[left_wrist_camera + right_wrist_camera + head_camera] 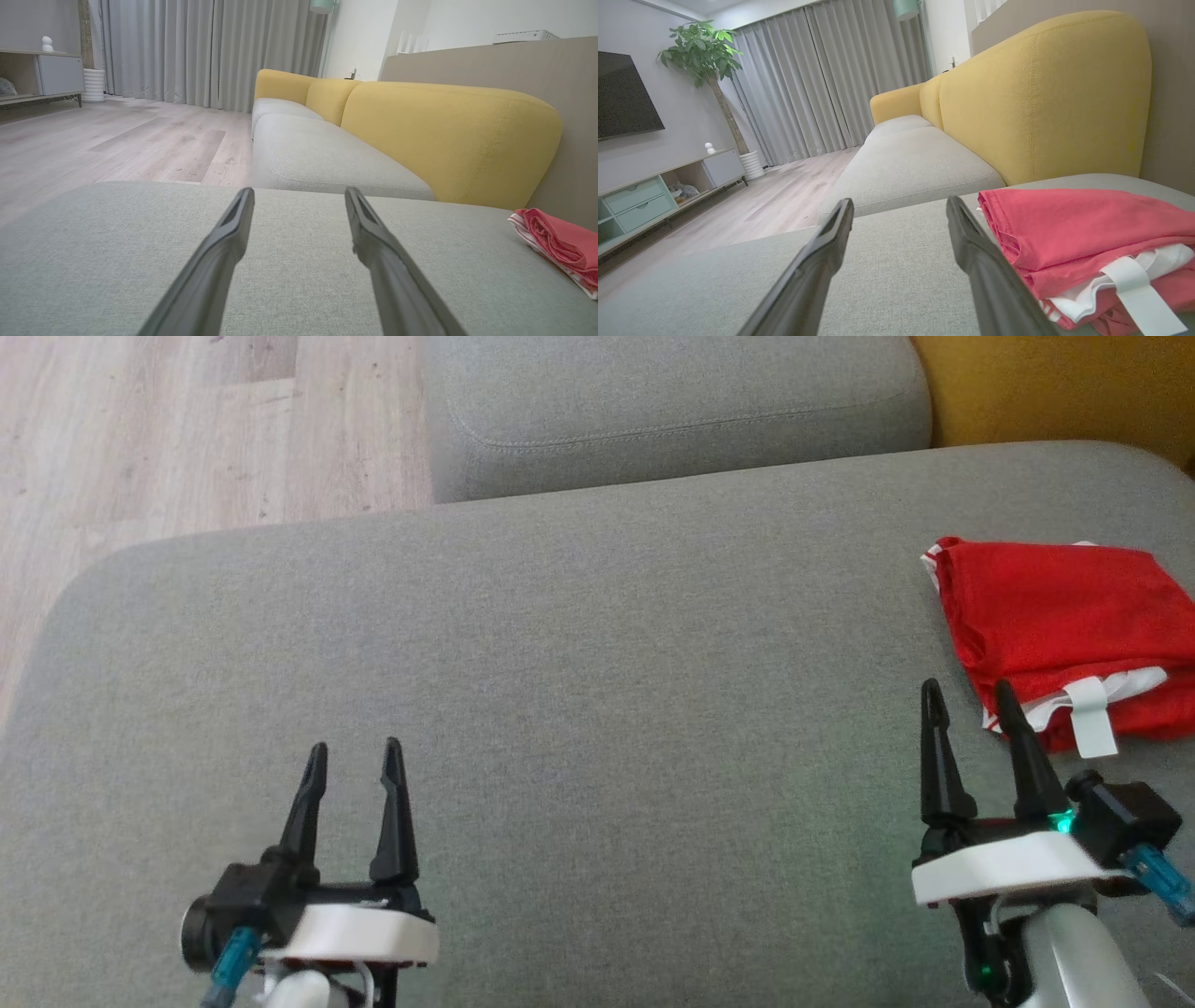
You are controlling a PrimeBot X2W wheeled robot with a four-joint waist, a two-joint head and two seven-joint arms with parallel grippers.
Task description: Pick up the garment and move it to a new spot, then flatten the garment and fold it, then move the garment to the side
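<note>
Risk: right gripper (967,683), fingers apart & empty, sits just beside the folded, soft red mesh-knit garment (1055,616) w/ white trim & a loose white strap, at the far right of the flat grey woven sofa cushion (560,644). A sideways nudge could snag that strap, undo the limp folds or drag it out of place. Left gripper (356,745) is also spread, holding nothing, well apart from it over bare cushion.

Garment (1064,625) on cushion (560,709), far right.

Home living room, yellow-backed sofa (1041,93), curtains (822,79), television (623,95), potted plant (703,51)
</note>
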